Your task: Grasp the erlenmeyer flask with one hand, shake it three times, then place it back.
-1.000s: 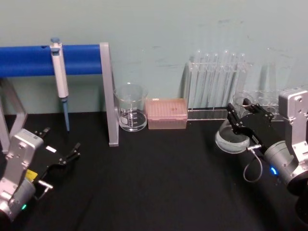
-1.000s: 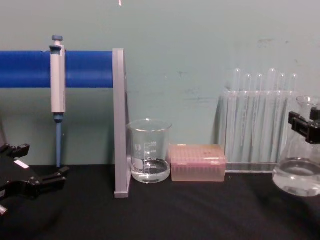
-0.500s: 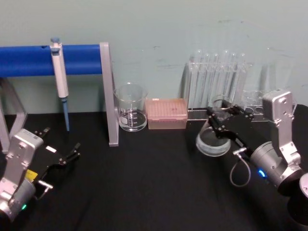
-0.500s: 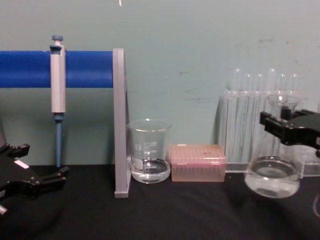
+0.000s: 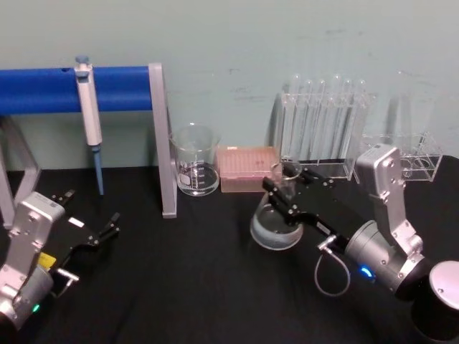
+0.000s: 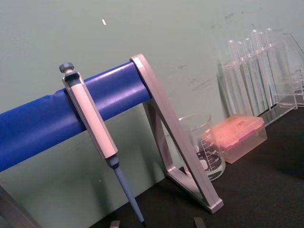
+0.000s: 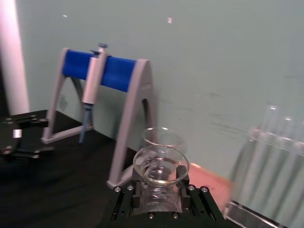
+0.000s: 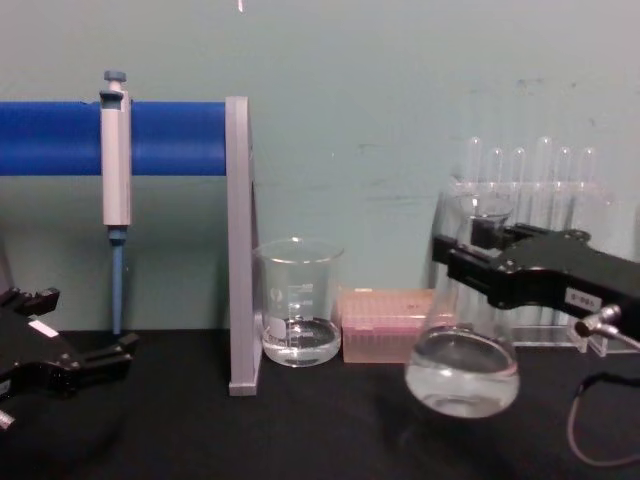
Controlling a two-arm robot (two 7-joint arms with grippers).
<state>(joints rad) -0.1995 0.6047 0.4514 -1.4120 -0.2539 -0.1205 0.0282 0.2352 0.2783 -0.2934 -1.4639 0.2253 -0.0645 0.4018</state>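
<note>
Clasping erlenmeyer flask neck, right fingers

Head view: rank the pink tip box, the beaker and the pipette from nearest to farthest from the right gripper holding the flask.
From the right gripper, clamped on the erlenmeyer flask:
1. Pink tip box, just behind it, slightly to the robot's left.
2. Beaker, further toward the robot's left.
3. Pipette, far left, hanging on the blue rack.
</note>
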